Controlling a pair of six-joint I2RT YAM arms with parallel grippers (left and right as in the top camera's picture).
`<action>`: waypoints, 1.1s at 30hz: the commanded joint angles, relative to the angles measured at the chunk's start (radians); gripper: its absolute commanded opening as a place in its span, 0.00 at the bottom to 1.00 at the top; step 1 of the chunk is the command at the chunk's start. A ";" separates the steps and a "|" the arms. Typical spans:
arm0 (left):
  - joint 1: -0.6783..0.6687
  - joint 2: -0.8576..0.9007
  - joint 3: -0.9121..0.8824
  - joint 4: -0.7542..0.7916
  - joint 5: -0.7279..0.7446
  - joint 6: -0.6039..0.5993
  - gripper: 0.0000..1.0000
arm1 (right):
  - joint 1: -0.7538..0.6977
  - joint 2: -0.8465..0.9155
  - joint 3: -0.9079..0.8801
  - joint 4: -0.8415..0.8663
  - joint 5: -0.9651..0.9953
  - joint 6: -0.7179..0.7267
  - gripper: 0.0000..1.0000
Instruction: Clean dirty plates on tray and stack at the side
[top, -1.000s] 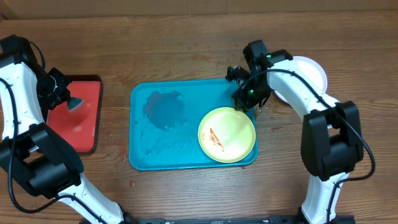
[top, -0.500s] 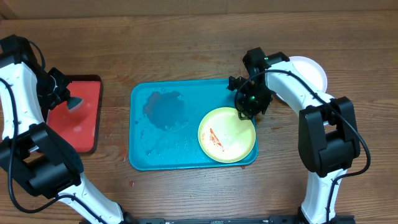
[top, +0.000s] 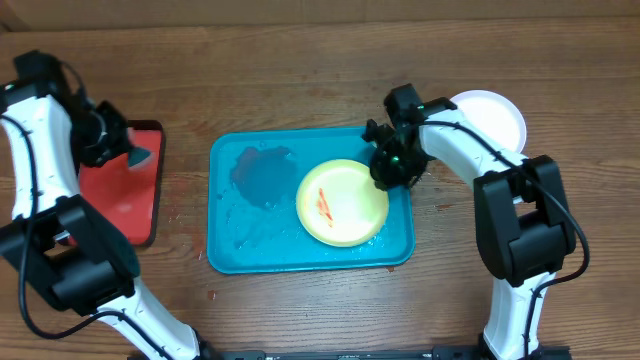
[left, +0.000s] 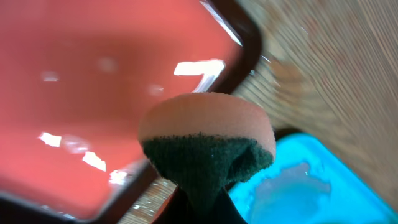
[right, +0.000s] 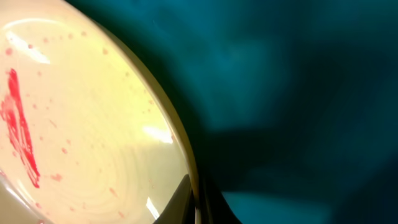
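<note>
Far left of the overhead view: left tool (top: 118, 155) closed on a sponge (top: 130, 157) (left: 208, 146) with a dark green scrub top and pinkish underside, pinched from above so the green layer folds. The left wrist view doesn't show the fingers clearly. The sponge sits over the upper right corner of a small red rectangular plastic tray with a dark rim (top: 125, 205) (left: 93, 93), which lies on the brown wooden tabletop (top: 300, 80) (left: 336, 62) at the left edge. Centre: large teal-blue rectangular plastic tray (top: 230, 245) (left: 311, 180), with a darker wet-looking patch (top: 265, 175) in its upper left area. The yellow-green round plastic plate (top: 343, 203) (right: 81, 124) is inside this tray, right of centre, clear of the patch, with a red sauce smear (top: 326, 203) (right: 18, 124) on its left half plus small red specks. Right tool (top: 390, 172) at the plate's upper right rim, closed on it; in the right wrist view its fingertips (right: 177, 198) pinch the rim, one above and one below, with shadow on the tray under the edge. Upper right: white round plastic plate (top: 495, 115) on the tabletop, outside the teal tray, partly behind the right arm.
</note>
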 joint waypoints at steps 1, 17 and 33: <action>-0.093 -0.028 -0.008 -0.008 0.068 0.071 0.04 | 0.075 0.000 -0.014 0.075 -0.016 0.281 0.04; -0.488 -0.028 -0.008 -0.039 0.064 0.085 0.05 | 0.150 0.002 -0.018 0.039 0.095 0.462 0.22; -0.742 -0.028 -0.269 0.167 0.068 -0.042 0.04 | 0.171 0.005 -0.045 0.172 0.095 0.567 0.04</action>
